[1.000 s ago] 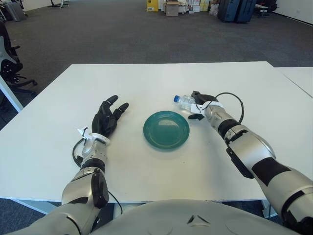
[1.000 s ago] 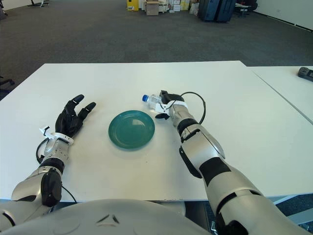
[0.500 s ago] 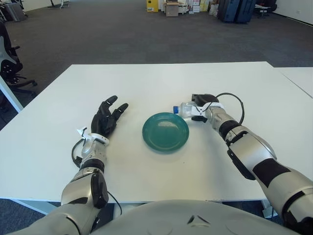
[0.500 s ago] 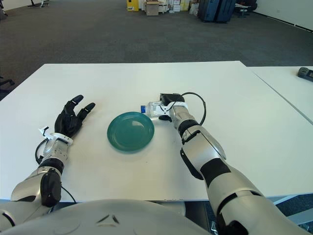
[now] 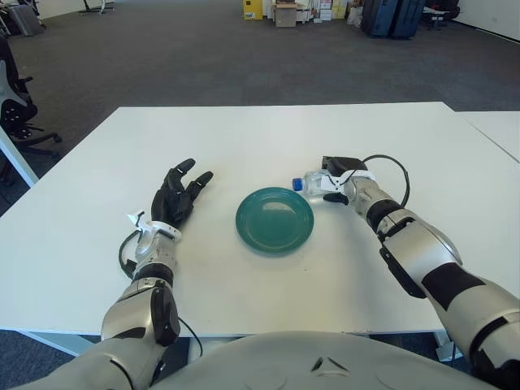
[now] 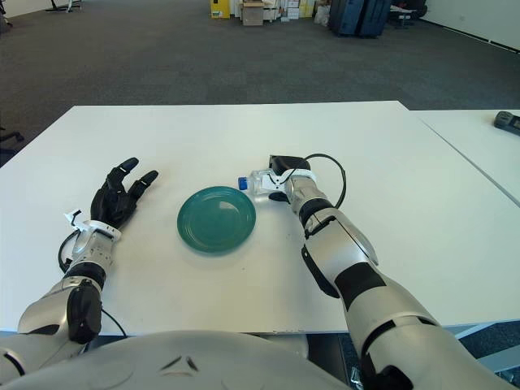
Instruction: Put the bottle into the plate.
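The right hand (image 5: 337, 180) grips the bottle (image 5: 309, 184), still lying on its side on the table, cap just short of the plate (image 5: 275, 219) on its left. The lift is still to come; left hand (image 5: 179, 195) idles, fingers spread.

One green plate (image 5: 275, 220) on the white bench (image 5: 244, 138), and that's the only plate out here. One clear water bottle (image 5: 314, 183) with a blue cap, just the one, lying at the plate's right edge. Two robot hands in play: one left hand (image 5: 179, 197) (black, on the left side of the plate) and one right hand (image 5: 340, 177) at the bottle. A second white bench (image 6: 479, 146) shows at the far right, so that's two benches, with one dark object (image 6: 508, 121) on it, too small to name. One black office chair (image 5: 12, 93) at the left edge.
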Robot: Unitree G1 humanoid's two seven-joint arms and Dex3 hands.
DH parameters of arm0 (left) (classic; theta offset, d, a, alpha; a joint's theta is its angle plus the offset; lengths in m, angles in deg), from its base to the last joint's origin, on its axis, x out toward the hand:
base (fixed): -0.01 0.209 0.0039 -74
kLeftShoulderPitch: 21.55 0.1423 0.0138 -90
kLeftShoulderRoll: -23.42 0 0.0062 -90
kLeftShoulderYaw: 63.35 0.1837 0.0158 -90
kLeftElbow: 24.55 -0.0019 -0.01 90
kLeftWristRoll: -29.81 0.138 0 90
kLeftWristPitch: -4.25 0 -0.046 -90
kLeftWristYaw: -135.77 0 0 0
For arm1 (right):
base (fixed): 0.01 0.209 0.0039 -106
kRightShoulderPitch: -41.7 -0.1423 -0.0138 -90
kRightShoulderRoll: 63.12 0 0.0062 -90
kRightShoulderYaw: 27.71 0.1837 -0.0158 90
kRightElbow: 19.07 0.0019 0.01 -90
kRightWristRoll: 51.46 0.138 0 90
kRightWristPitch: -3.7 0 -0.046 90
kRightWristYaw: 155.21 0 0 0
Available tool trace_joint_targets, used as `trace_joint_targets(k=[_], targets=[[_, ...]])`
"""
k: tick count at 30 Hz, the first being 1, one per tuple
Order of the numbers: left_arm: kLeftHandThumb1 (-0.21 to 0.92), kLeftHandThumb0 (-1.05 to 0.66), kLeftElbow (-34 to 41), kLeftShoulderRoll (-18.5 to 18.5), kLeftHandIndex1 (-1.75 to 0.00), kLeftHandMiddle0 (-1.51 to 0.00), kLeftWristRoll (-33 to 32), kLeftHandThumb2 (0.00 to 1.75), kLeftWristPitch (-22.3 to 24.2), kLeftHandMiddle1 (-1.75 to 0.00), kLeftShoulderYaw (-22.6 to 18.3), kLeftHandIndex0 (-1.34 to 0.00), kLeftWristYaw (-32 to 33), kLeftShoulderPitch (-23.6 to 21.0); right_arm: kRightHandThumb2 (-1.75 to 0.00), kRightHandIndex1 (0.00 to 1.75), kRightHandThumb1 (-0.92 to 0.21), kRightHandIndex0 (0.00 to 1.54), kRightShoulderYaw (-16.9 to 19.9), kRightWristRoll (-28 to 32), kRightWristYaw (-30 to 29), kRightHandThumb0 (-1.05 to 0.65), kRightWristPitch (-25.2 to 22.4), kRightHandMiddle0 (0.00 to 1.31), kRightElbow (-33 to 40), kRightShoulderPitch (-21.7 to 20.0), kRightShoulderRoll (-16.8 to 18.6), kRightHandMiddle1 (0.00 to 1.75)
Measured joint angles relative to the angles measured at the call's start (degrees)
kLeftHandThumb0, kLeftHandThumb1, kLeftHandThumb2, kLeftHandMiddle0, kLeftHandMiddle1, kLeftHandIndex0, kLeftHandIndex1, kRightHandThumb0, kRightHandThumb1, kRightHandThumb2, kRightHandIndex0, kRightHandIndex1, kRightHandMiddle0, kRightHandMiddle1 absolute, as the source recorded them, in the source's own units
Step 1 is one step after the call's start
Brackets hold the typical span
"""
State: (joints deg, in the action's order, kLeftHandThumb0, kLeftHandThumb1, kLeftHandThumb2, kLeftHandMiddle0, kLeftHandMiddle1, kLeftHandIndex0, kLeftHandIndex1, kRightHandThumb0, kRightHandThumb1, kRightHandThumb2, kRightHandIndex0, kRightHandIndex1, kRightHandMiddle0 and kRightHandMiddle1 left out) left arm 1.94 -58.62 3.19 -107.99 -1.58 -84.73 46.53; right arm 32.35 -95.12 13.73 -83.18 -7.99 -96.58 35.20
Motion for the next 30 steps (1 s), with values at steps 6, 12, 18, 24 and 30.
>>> trace_joint_targets(k=[6,12,18,24,30], targets=[[0.92,-0.9,-0.2,-0.17,-1.12,-0.48,0.05,0.88,0.22,-0.79,0.05,-0.2,0.01,-0.12,-1.46,1.64,-0.17,0.72,-0.05,-0.04,-0.11,0.0,0.2,0.54,0.02,0.06,-0.16,1.75],[0.92,-0.9,-0.82,-0.41,-1.11,-0.46,0.4,0.86,0.1,-0.79,0.45,-0.18,0.35,-0.41,-1.46,1.66,-0.17,0.72,0.57,0.27,-0.08,0.0,0.61,0.53,0.02,0.09,-0.69,1.75],[0.92,-0.88,-1.82,-0.79,-1.12,-0.46,1.99,0.84,-0.97,-0.79,1.37,-0.18,1.62,-0.73,-1.46,1.66,-0.17,0.72,3.11,2.51,-0.08,0.0,-0.25,0.52,0.0,0.07,-1.18,1.75],[0.92,-0.86,-2.51,-0.87,-1.14,-0.44,6.44,0.81,-5.15,-0.84,4.33,-0.16,5.4,-0.77,-1.46,1.65,-0.17,0.73,6.87,6.12,0.05,0.0,-1.01,0.53,-0.04,-0.25,-1.88,1.75],[0.92,-0.85,-3.04,-1.22,-1.12,-0.37,11.96,0.8,-8.99,-0.81,8.09,-0.12,11.58,-0.78,-1.48,1.66,-0.16,0.74,8.83,7.74,-0.85,0.0,1.41,0.52,0.21,-0.99,-2.9,1.75]])
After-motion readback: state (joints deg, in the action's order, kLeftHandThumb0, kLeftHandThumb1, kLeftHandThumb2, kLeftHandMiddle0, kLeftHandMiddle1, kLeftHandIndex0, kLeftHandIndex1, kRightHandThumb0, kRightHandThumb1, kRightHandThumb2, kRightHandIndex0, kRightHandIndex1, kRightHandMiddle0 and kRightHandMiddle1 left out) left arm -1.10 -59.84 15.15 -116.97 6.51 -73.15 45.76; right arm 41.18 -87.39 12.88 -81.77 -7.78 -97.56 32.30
